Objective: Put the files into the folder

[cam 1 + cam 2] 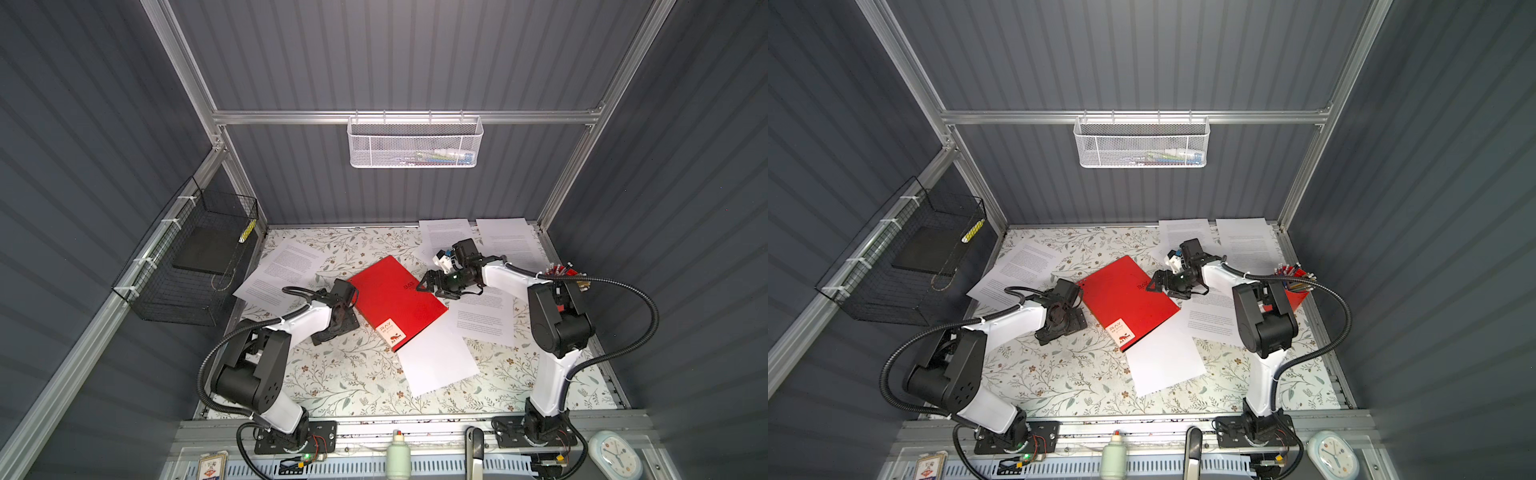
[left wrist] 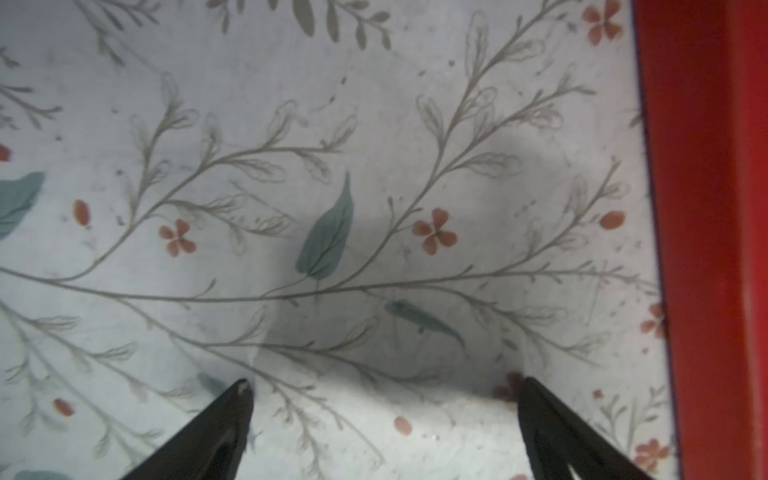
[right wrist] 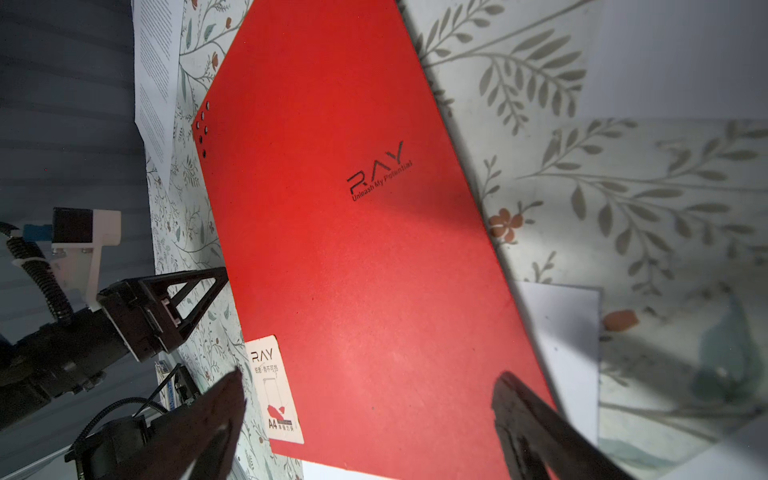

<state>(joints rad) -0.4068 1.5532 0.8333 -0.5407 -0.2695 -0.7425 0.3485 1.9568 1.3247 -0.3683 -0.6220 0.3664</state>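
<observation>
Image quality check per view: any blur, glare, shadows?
In both top views the blank sheet is blown out white. Left wrist: soft overall; the left end effector shadows the tablecloth. Right wrist: folder lettering sharp; the right end effector fingers blurred.

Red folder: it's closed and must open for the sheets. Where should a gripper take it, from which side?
Probably the long edge of the red folder facing the right gripper, approached low from the right: it lies flat and closed, and the holes by the opposite long edge suggest the spine is there.
</observation>
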